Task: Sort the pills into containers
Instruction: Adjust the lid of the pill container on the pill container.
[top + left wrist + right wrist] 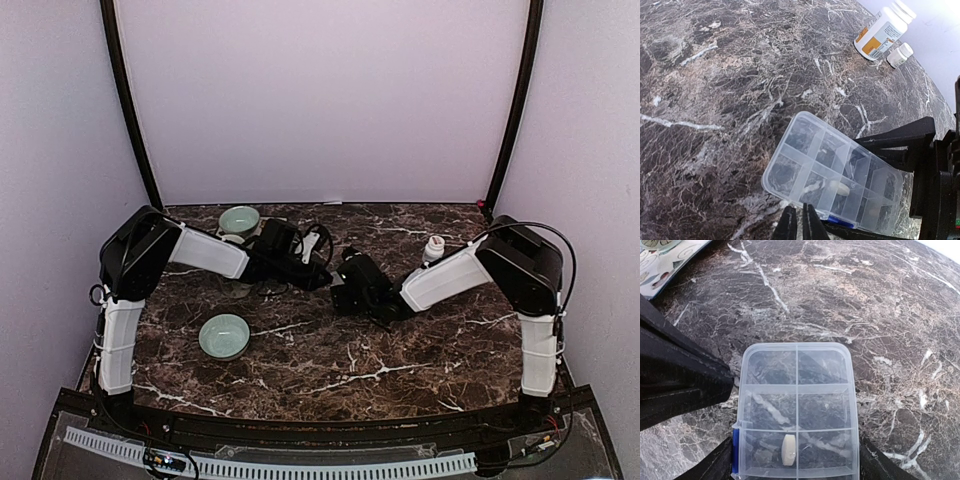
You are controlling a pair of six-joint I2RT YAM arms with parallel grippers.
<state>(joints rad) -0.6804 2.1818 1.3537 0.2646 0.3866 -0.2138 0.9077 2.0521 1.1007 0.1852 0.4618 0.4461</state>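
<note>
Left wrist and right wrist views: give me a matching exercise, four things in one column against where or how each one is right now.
Things:
1. organiser box
2. white pill
3. orange-labelled bottle
4. left gripper

States:
A. beside a smaller white-capped bottle
B. shut, close to the box's edge
C. inside a compartment
D. clear plastic, flat on the marble table

Pairs: 1-D; 2-C; 3-A; 4-B

Two green bowls (240, 220) (224, 335), two white-capped bottles (880, 32) (900, 55), one pill organiser box (832, 175), one pale pill (788, 449).
</note>
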